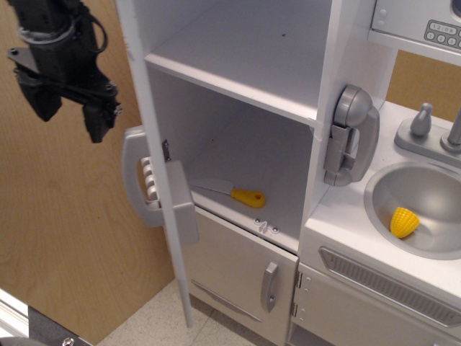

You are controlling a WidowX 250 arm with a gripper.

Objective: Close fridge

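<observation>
The fridge (245,94) stands wide open at the back left of the toy kitchen, both white shelves bare to the room, a yellow-handled knife (234,193) lying on the lower one. Its door (155,173) juts out toward me almost edge-on, the dispenser panel (150,189) and a bit of the grey handle showing on its outer face. I judge the closing hardly begun: the door has its whole swing to the right ahead of it.

The gripper (66,108) hangs just left of the door's upper part, its black fingers parted and empty; whether it touches the door I cannot tell.

To the right, a grey sink (382,205) holds a yellow corn cob (404,222). Behind is a wooden wall (57,238), below a speckled floor (144,324).
</observation>
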